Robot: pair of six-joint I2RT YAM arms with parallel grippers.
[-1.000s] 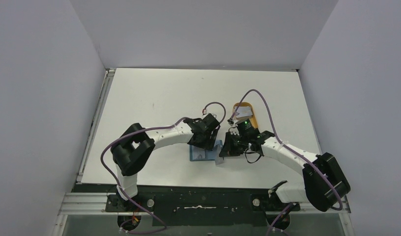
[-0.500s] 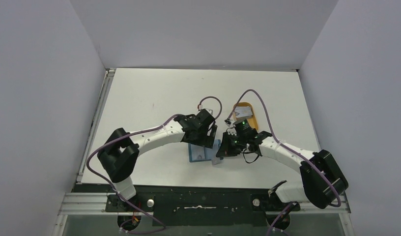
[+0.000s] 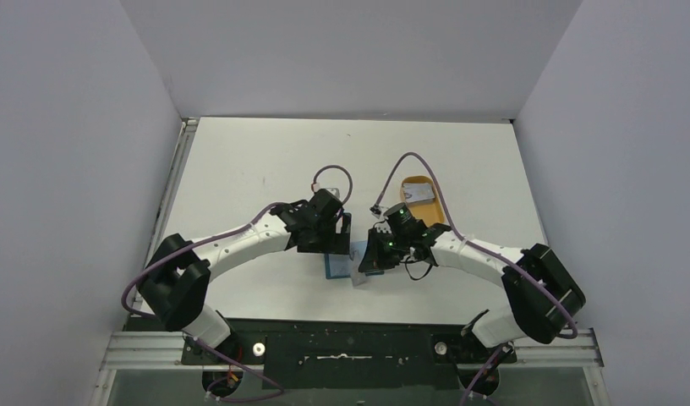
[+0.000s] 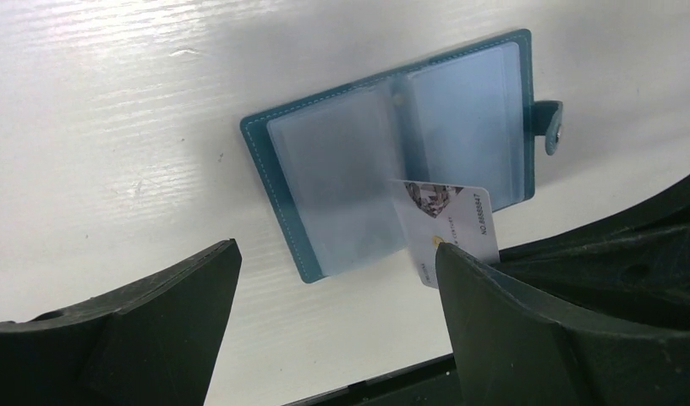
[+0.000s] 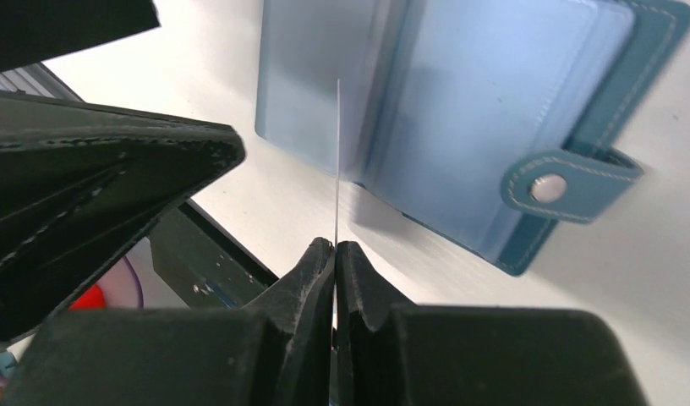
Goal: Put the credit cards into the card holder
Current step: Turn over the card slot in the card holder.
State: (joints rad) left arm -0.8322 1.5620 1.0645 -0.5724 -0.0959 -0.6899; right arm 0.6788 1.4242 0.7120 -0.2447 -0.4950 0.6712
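Right pincer [image 5: 334, 249] clenched on one credit card [image 5: 337, 161], pinched by its near edge. In the right wrist view the card stands edge-on, a thin line rising to centre frame.

Card holder [image 5: 460, 127] lies open and flat on the table [image 4: 113, 101], clear sleeves up, snap tab at the right of that frame.

Left wrist view: the card's leading end overlaps the holder's lower edge, centre-right. Whether it has entered a sleeve mouth, I cannot tell.

Left pincer [image 4: 335, 254] released, fingers wide, gripping nothing, hovering over the holder.

A spare card [image 3: 416, 194] lies in the orange tray [image 3: 407, 181], upper centre of the top view.

Step in hand, as I judge it: seat this card. Lay it flatter to the sleeve and slide it slowly along the sleeve's length. The holder looks light and may skid, so my left fingers should pin the cover first. Let go only once the card is mostly in.
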